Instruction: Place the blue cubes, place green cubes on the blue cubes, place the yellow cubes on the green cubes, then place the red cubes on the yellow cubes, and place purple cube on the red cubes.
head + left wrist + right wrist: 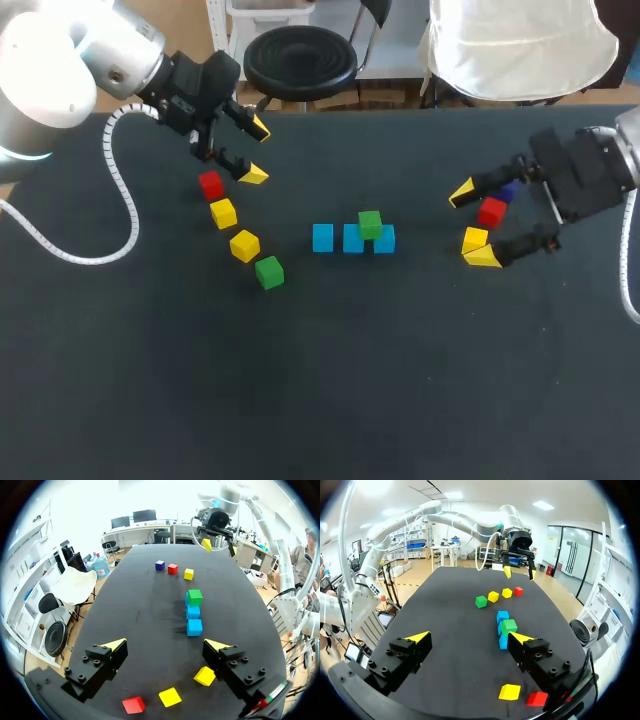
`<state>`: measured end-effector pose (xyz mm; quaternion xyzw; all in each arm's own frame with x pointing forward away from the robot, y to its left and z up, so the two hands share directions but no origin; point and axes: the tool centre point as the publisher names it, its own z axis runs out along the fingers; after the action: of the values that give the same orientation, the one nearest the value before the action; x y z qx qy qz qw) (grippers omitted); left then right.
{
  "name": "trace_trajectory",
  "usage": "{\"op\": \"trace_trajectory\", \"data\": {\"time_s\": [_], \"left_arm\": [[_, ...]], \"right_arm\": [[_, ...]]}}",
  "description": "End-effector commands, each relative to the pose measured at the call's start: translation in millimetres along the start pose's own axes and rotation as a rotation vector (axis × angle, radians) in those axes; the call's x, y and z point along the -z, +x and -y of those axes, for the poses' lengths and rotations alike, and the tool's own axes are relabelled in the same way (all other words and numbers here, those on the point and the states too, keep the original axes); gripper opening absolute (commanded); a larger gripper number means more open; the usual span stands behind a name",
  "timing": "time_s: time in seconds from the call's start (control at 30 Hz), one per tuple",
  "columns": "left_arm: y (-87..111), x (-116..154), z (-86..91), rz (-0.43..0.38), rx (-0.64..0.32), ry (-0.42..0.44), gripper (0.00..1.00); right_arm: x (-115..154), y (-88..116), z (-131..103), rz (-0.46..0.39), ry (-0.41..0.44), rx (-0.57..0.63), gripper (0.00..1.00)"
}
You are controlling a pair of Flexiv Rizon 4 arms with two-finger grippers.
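Three blue cubes [322,237] lie in a row at the table's middle, and a green cube [370,224] sits on top of them. The row also shows ahead of my left gripper [165,645], which is open and empty. In the head view that left gripper [257,151] hangs just behind a line of a red cube [210,185], two yellow cubes [223,212] and a second green cube [268,271]. My right gripper [471,224], open and empty, stands over a yellow cube [474,239], a red cube [491,211] and a purple cube [507,190].
Bare dark tabletop [330,380] stretches across the whole front half. The white coiled cable [120,190] of my left arm lies over the table's left side.
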<state>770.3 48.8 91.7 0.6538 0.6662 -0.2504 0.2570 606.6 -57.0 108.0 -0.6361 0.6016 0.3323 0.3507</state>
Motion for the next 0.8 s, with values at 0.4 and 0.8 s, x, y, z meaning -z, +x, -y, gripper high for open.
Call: {"op": "trace_trajectory", "data": {"time_s": [0.4, 0.8], "left_arm": [[19.2, 40.3, 12.0, -0.144, 0.01, -0.269, 1.0], [35.8, 44.2, 44.6, -0.177, 0.007, -0.289, 1.0]], "right_arm": [[-0.2, 0.1, -0.2, 0.001, 0.002, 0.001, 1.0], [-0.2, 0.1, -0.2, 0.001, 0.002, 0.001, 1.0]]}}
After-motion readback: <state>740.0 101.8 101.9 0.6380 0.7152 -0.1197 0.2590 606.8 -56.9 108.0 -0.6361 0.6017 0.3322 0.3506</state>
